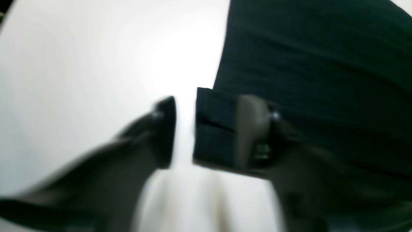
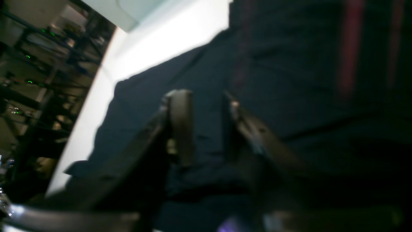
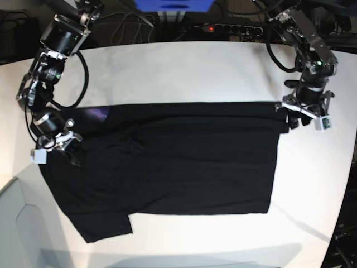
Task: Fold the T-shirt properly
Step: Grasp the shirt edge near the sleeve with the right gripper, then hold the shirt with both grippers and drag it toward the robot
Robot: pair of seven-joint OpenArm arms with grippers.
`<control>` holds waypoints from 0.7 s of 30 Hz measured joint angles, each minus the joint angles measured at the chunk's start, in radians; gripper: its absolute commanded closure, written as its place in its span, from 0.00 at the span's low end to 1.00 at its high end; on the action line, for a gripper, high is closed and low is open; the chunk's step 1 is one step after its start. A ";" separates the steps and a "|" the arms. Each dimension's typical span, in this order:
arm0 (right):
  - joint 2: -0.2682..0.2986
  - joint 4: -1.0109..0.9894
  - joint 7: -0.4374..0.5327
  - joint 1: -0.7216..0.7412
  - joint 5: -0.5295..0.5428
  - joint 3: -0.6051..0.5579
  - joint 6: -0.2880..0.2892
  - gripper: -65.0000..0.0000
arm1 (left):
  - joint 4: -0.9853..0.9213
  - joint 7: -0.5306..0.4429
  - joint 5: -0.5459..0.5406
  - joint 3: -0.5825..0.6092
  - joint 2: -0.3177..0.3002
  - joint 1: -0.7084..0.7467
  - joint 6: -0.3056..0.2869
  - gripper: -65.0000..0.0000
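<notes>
The black T-shirt [image 3: 178,162] lies spread flat on the white table [image 3: 184,67], plain side up, with a purple patch [image 3: 95,115] of print at its far left edge. My left gripper [image 3: 297,116] is above the shirt's far right corner. In the left wrist view the gripper [image 1: 210,129] is open, with the hemmed corner [image 1: 215,125] well below the jaws. My right gripper [image 3: 68,149] is over the shirt's left sleeve area. In the blurred right wrist view the gripper [image 2: 206,109] is open well above the black cloth [image 2: 289,112].
A power strip [image 3: 223,28], cables and a blue box [image 3: 173,4] sit behind the table's far edge. A grey surface [image 3: 28,229] lies at the front left. Dark shelving [image 2: 32,80] stands beyond the table edge in the right wrist view.
</notes>
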 measured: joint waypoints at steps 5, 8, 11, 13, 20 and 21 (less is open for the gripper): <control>0.021 -0.039 0.005 0.011 -0.115 -0.018 -0.123 1.00 | -0.066 0.013 0.027 0.135 -0.003 -0.060 -0.011 0.97; 0.034 -0.040 0.060 0.010 -0.244 -0.078 -0.155 1.00 | -0.071 -0.003 0.144 0.183 0.010 -0.087 -0.010 1.00; 0.039 -0.038 0.173 0.009 -0.390 -0.148 -0.155 1.00 | -0.082 0.011 0.280 0.207 0.054 -0.113 -0.005 1.00; 0.029 -0.038 0.203 0.006 -0.485 -0.152 -0.155 1.00 | -0.086 0.003 0.326 0.219 0.064 -0.134 -0.012 1.00; -0.044 -0.007 0.315 -0.016 -0.813 -0.092 -0.156 1.00 | -0.228 -0.011 0.423 0.229 0.064 -0.147 -0.009 1.00; -0.065 0.010 0.338 -0.020 -0.861 -0.073 -0.157 1.00 | -0.236 -0.056 0.433 0.227 0.066 -0.145 -0.005 1.00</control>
